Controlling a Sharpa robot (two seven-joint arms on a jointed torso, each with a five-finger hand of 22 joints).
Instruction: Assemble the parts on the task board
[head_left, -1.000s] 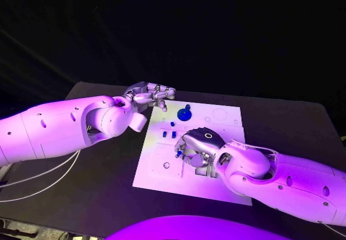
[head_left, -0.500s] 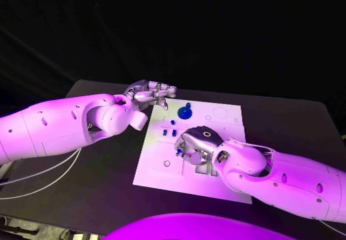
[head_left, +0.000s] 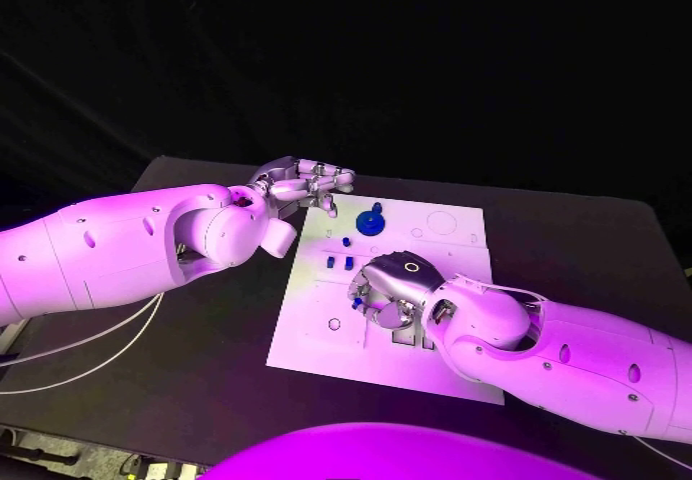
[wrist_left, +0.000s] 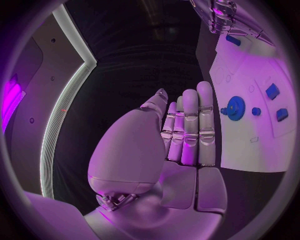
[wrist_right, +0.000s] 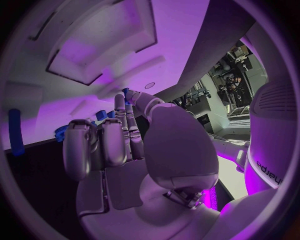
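A dark desk (head_left: 577, 250) lies under both hands and spreads out beyond them on every side. Two thin white cables (head_left: 87, 355) trail over its edge, beneath the left arm and well behind the left hand.

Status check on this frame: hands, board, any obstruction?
Left hand open, off the task board's far corner. Right hand low over mid-board, grasp unclear. Blue gear and small blue parts on board. Nothing blocking.
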